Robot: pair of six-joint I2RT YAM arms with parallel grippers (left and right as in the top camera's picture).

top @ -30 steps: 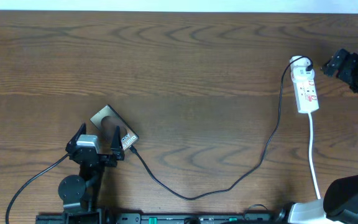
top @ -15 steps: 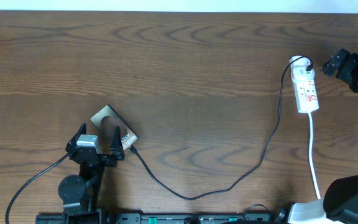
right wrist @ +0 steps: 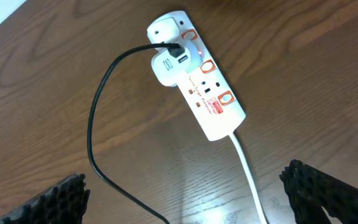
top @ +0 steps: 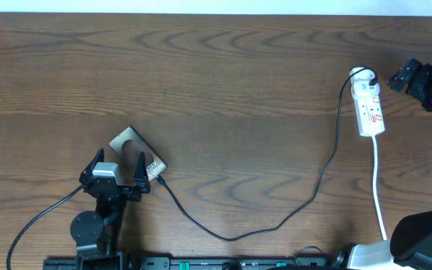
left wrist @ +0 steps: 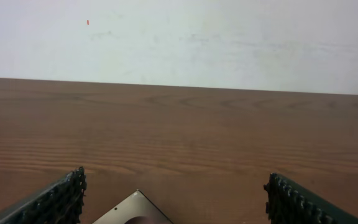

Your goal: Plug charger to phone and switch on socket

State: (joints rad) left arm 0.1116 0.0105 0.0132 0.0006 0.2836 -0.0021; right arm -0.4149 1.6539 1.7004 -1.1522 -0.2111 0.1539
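Left gripper (top: 118,162): jaws wide, holding nothing. It is raised at the near left of the table (top: 216,67), above the phone (top: 126,140). In the left wrist view one grey corner of the phone (left wrist: 134,209) shows between my fingers (left wrist: 64,198), which are not touching it.

Charger (top: 227,238): black cable runs from the phone's near end, sags toward the front edge, then climbs right to the socket (top: 371,112). I cannot tell whether the tip is seated in the phone.

Right gripper (top: 400,77): jaws wide, empty, raised just right of the socket's far end. The right wrist view shows the socket (right wrist: 211,107) lying diagonally, with the charger (right wrist: 94,127) entering a white adaptor (right wrist: 166,70) on it. The white cord (right wrist: 247,171) leaves the socket's near end.

Switch state: cannot tell.
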